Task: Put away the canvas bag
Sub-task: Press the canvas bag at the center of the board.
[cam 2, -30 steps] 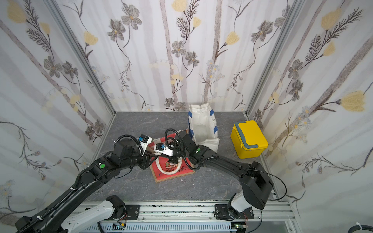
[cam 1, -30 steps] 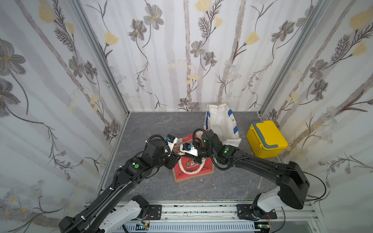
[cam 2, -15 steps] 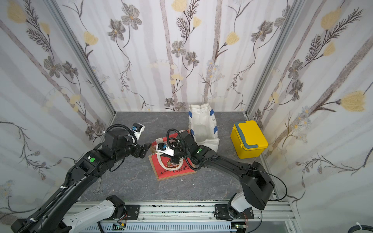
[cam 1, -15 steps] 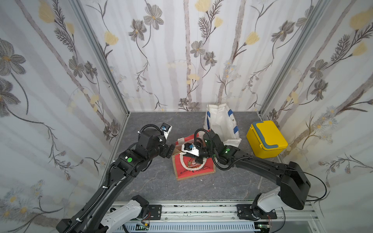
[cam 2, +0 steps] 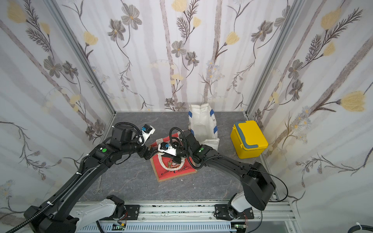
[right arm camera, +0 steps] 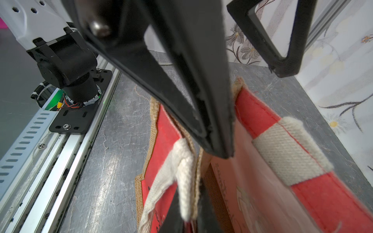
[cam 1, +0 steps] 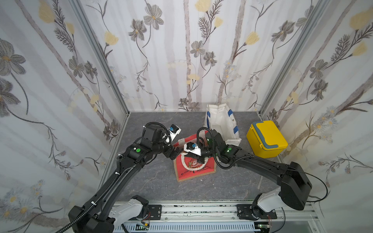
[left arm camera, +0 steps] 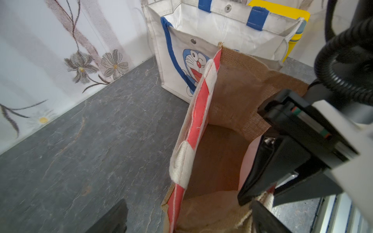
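My left gripper has let go and spread wide beside the canvas bag.
My right gripper is pinched on the bag's near rim at the rope handle, which props the mouth open. The red bag sits mid-counter, just in front of the open white tote. In the left wrist view the spread jaws straddle the far rim. I judge that's to re-grip, so both arms can lift the bag toward the tote.
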You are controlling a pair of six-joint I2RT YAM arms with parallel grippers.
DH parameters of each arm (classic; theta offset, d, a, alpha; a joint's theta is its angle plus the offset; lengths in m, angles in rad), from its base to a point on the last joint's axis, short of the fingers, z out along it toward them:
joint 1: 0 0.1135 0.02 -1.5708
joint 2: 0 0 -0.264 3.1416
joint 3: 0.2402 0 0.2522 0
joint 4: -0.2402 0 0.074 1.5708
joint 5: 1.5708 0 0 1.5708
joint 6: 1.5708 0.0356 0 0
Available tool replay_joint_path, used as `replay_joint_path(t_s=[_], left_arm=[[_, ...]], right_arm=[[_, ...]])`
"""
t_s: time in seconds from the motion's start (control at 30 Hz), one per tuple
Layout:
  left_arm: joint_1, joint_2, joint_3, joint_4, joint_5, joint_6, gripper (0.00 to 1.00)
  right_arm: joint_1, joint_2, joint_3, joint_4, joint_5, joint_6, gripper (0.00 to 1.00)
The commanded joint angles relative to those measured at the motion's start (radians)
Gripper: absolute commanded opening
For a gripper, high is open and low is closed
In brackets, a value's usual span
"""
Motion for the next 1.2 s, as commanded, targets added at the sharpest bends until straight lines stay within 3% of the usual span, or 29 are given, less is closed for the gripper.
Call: replay_joint_path(t_s=[0.0,0.07,0.33,0.47,0.6,0.7,0.77,0.8,0.83,1.03,1.07,1.13,1.17], left_arm=[[0.027,0.029,0.026,-0.025,0.167,-0.011,0.93],[0.028,0.031,0.019,-0.052,0.197,-0.048,0.92],[0.023,-0.012,-0.048,-0.074,0.082,-0.133,0.78],[-0.027,-0.004,-0.075,-0.093,-0.014,-0.152,0.76],[-0.067,-0.033,-0.095,-0.06,-0.026,-0.175,0.75],[-0.073,-0.043,-0.105,-0.043,-0.115,-0.169,0.53],[-0.073,-0.051,-0.112,-0.03,-0.154,-0.16,0.34],[-0.073,-0.06,-0.124,-0.013,-0.171,-0.159,0.2],[-0.073,-0.068,-0.134,0.002,-0.181,-0.157,0.14],[-0.073,-0.109,-0.18,0.057,-0.152,-0.127,0.09],[-0.073,-0.119,-0.187,0.064,-0.152,-0.117,0.06],[-0.072,-0.151,-0.202,0.081,-0.13,-0.077,0.0],[-0.072,-0.166,-0.209,0.088,-0.109,-0.054,0.0]], right_arm=[[-0.001,-0.007,-0.004,0.06,-0.04,0.013,0.09],[-0.001,-0.003,-0.004,0.078,-0.033,0.032,0.09],[-0.002,0.024,0.013,0.096,-0.008,0.076,0.1],[-0.002,0.043,0.04,0.094,-0.019,0.109,0.11],[-0.001,0.058,0.061,0.093,-0.018,0.138,0.11],[-0.002,0.052,0.071,0.082,-0.035,0.149,0.14],[-0.002,0.041,0.071,0.077,-0.043,0.145,0.22],[-0.001,0.034,0.069,0.073,-0.04,0.143,0.27],[-0.001,0.027,0.069,0.067,-0.032,0.138,0.29],[-0.002,0.014,0.122,-0.059,0.065,0.061,0.54],[-0.001,0.009,0.135,-0.083,0.092,0.05,0.6],[-0.001,0.004,0.172,-0.157,0.149,0.018,0.87],[-0.002,0.006,0.195,-0.201,0.165,-0.005,0.89]])
